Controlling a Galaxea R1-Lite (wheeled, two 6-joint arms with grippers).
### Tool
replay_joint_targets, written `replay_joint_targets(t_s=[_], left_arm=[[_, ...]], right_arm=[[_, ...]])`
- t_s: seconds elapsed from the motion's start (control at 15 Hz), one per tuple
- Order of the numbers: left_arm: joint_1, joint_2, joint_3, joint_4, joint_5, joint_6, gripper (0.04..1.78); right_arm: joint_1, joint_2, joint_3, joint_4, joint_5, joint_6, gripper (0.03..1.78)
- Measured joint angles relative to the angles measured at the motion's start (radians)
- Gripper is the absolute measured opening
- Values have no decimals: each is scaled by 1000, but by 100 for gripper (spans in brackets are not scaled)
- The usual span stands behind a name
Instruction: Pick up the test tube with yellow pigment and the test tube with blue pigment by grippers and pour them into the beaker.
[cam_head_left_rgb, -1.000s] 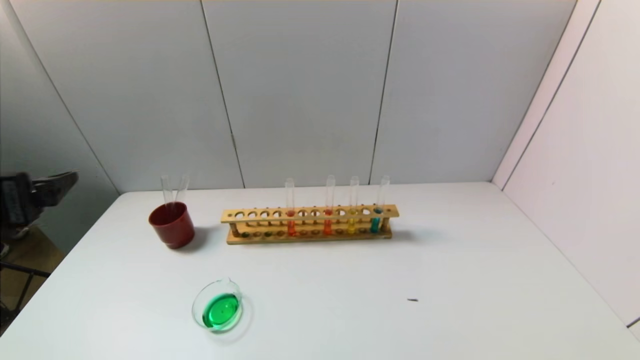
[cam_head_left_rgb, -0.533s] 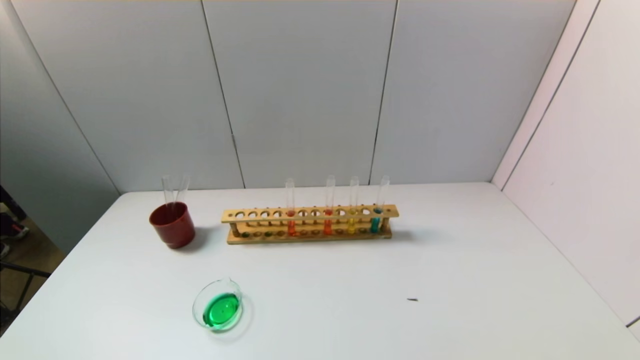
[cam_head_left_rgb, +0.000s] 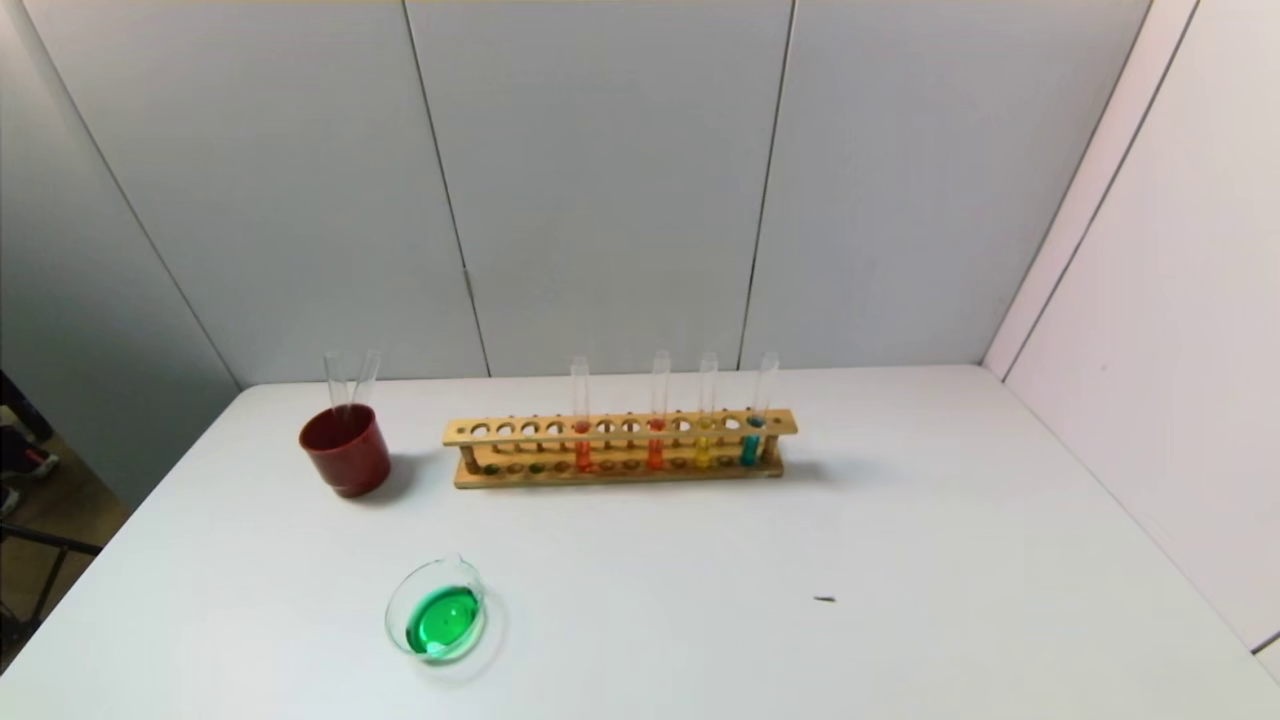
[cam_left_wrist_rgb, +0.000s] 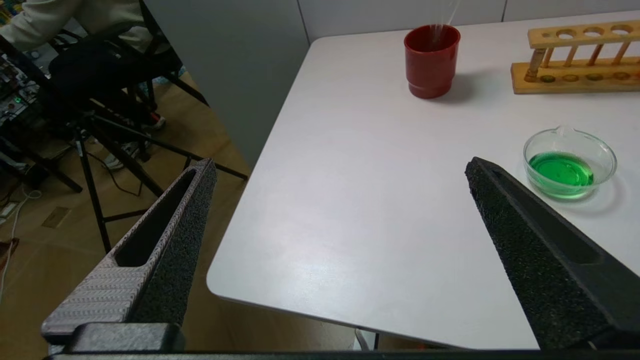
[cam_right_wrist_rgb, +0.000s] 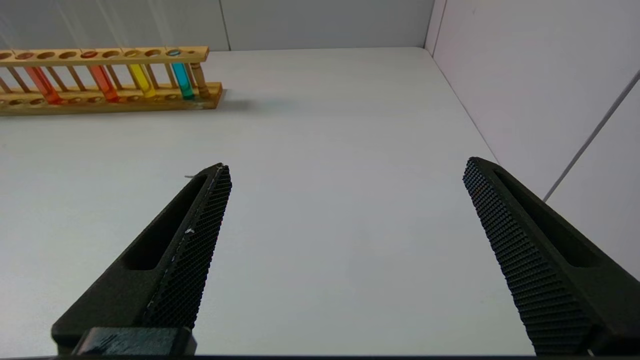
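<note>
Both grippers hang off the table with jaws spread wide, holding nothing: the left gripper (cam_left_wrist_rgb: 340, 167) near the table's left edge, the right gripper (cam_right_wrist_rgb: 345, 167) at its right side. The yellow tube (cam_head_left_rgb: 706, 425) and blue tube (cam_head_left_rgb: 757, 420) stand in the rack (cam_head_left_rgb: 620, 445) (upright, side by side). The beaker (cam_head_left_rgb: 437, 622) holds green liquid.

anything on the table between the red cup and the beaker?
Nothing. Head view shows bare white table between the red cup and the beaker; the left wrist view shows the same gap clear.
</note>
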Motion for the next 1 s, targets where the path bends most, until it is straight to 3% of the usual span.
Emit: replay_joint_targets(t_s=[0.13, 0.6, 1.0], left_arm=[[1, -57, 82, -47, -49, -29, 175], [0, -98, 489, -516, -289, -66, 175], [0, -98, 543, -543, -318, -126, 175]], right_arm=[[0, 0, 0, 0, 0, 0, 170], [0, 0, 0, 0, 0, 0, 170], [0, 0, 0, 0, 0, 0, 170]])
